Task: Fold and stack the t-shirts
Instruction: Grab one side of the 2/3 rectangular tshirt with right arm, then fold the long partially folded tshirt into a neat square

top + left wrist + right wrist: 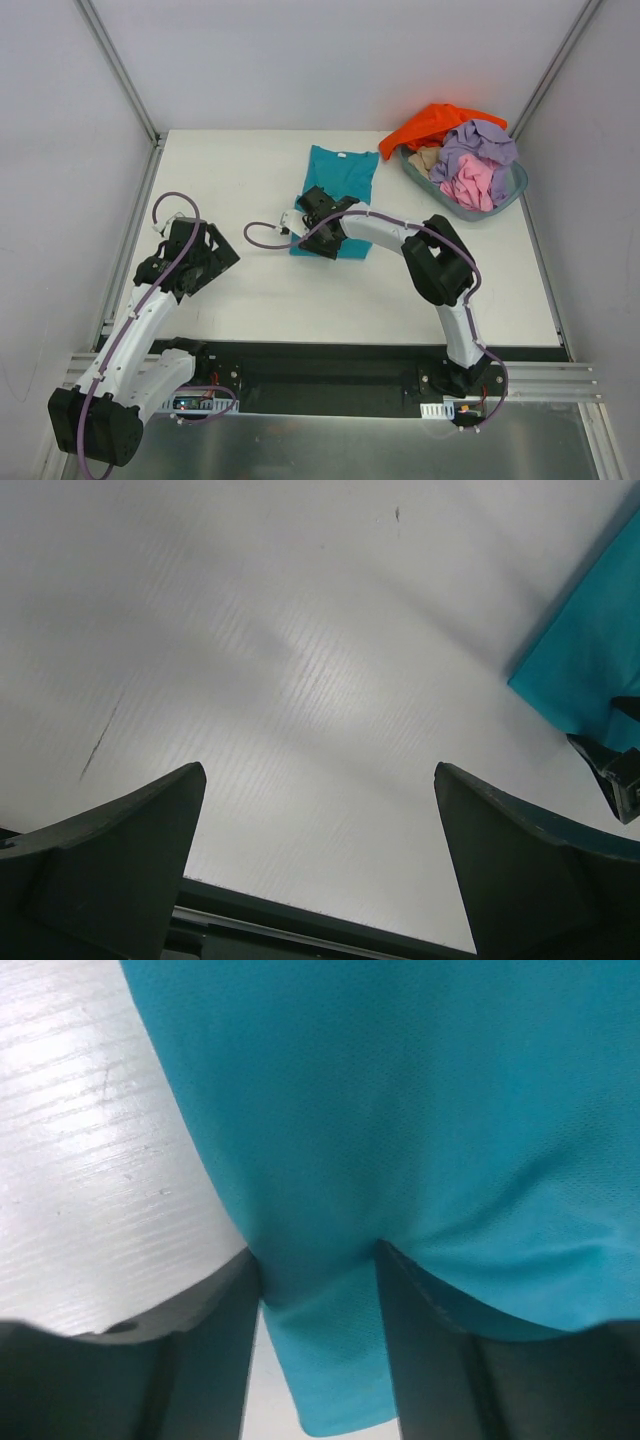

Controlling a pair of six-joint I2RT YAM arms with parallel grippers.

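I see the teal t-shirt [343, 175] lying flat near the middle of the far edge. It is folded lengthwise into a narrow strip, with its neck toward that edge. Its near end lies between the fingers of the right gripper [318, 1265]. At the far right corner, the orange t-shirt [430, 125], lavender t-shirt [485, 143], pink t-shirt [472, 182] and beige t-shirt [427, 160] sit crumpled in one heap. The orange is farthest, the pink is nearest me, and the beige is mostly buried.
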